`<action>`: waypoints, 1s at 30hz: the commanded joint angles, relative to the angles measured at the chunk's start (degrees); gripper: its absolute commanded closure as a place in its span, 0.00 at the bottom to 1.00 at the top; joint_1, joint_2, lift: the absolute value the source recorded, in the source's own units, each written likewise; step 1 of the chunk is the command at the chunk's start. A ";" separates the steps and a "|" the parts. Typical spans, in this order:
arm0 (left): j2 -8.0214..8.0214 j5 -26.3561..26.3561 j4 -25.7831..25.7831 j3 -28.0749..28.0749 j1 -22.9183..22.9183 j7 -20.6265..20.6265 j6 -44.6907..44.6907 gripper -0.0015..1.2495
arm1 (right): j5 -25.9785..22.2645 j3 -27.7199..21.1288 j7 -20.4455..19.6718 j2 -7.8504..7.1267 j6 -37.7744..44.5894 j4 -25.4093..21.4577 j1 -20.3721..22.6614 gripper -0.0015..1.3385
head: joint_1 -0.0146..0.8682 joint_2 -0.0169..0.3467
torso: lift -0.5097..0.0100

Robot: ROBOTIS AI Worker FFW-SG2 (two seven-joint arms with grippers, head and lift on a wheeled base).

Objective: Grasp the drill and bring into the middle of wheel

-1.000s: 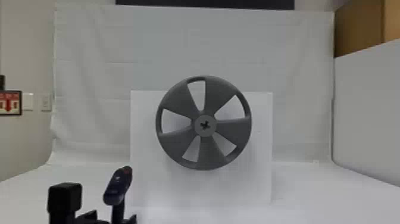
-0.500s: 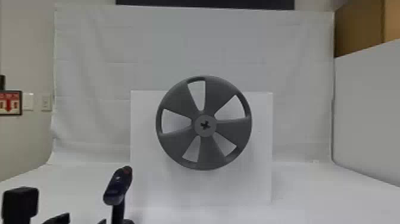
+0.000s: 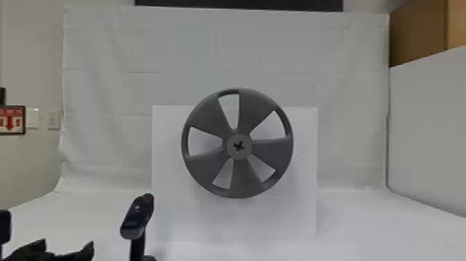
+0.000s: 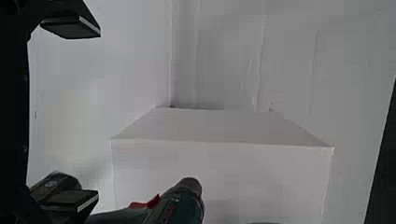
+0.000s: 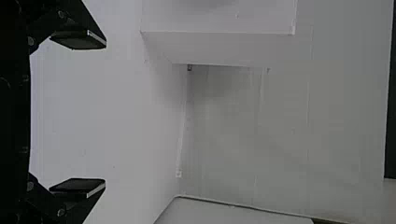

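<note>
Shown with fingers apart on left gripper (image 3: 69, 247), just left of near-left drill (image 3: 137, 216) — likewise on right gripper (image 5: 101, 113) — and with wheel (image 3: 244, 177) farther right.

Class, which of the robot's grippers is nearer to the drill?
Left. The left gripper is close by, left of the drill; the right gripper is farther off, to its right.

Drill (image 3: 138, 216): dk green body w/ red trigger, upright, handle down, lower L of wheel in head view. Wheel (image 3: 239, 146): dk grey, round, 5 broad spokes w/ gaps btwn, ctr hub w/ dk cross-like recess; stands vert. at front of white box (image 3: 166, 215).
</note>
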 commanded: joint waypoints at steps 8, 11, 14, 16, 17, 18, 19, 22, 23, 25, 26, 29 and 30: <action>-0.13 1.42 -2.88 -2.08 -1.10 12.11 -0.39 0.07 | 0.00 0.02 0.00 -0.11 0.00 0.00 0.17 0.18 | 0.02 0.05 | 0.20; -0.48 1.51 -4.11 -3.31 -1.02 16.60 -0.39 0.07 | 0.00 0.02 0.00 -0.11 0.00 0.00 0.26 0.18 | 0.02 0.05 | 0.20; -0.92 1.42 -4.72 -4.01 -1.02 19.06 -0.48 0.07 | 0.00 -0.16 0.00 -0.11 0.00 0.00 0.26 0.18 | 0.02 0.05 | 0.20; -0.92 1.51 -4.72 -4.19 -1.19 18.88 -0.48 0.07 | 0.00 -0.24 0.00 -0.02 0.00 0.00 0.26 0.18 | 0.02 0.05 | 0.20; -0.92 1.42 -4.72 -4.37 -1.37 18.79 -0.48 0.07 | 0.00 -0.33 0.00 -0.02 0.00 0.00 0.26 0.18 | 0.02 0.05 | 0.20; -0.83 1.16 -4.72 -4.45 -1.46 18.35 -0.39 0.07 | 0.00 -0.33 0.00 -0.02 0.00 0.00 0.26 0.18 | 0.02 0.05 | 0.20; -0.83 0.72 -4.72 -4.45 -1.63 17.56 -0.30 0.07 | 0.00 -0.42 0.00 -0.02 0.00 0.00 0.26 0.18 | 0.02 0.05 | 0.20; -0.83 -1.12 -4.72 -4.37 -2.16 14.75 0.14 0.07 | 0.00 -0.42 0.00 -0.02 0.00 0.00 0.26 0.18 | 0.02 0.05 | 0.20; -0.66 -1.74 -4.72 -4.54 -2.34 13.96 0.31 0.07 | -0.09 -0.42 0.00 -0.02 0.00 0.00 0.26 0.18 | 0.02 0.05 | 0.20; -0.48 -2.09 -4.72 -4.63 -2.42 13.43 0.66 0.07 | -0.09 -0.51 0.00 -0.02 0.00 0.00 0.26 0.18 | 0.02 0.05 | 0.20; -0.48 -2.09 -4.72 -4.63 -2.34 13.34 0.66 0.07 | -0.09 -0.42 0.00 -0.02 0.00 0.00 0.26 0.18 | 0.02 0.05 | 0.20; -0.39 -2.18 -4.81 -4.45 -2.07 13.26 0.84 0.07 | -0.17 -0.24 0.00 -0.02 0.00 0.00 0.17 0.18 | 0.02 0.05 | 0.20; -0.39 -2.27 -4.90 -4.19 -1.98 13.08 1.10 0.07 | -0.17 -0.24 0.00 -0.02 0.00 0.00 0.17 0.18 | 0.02 0.05 | 0.20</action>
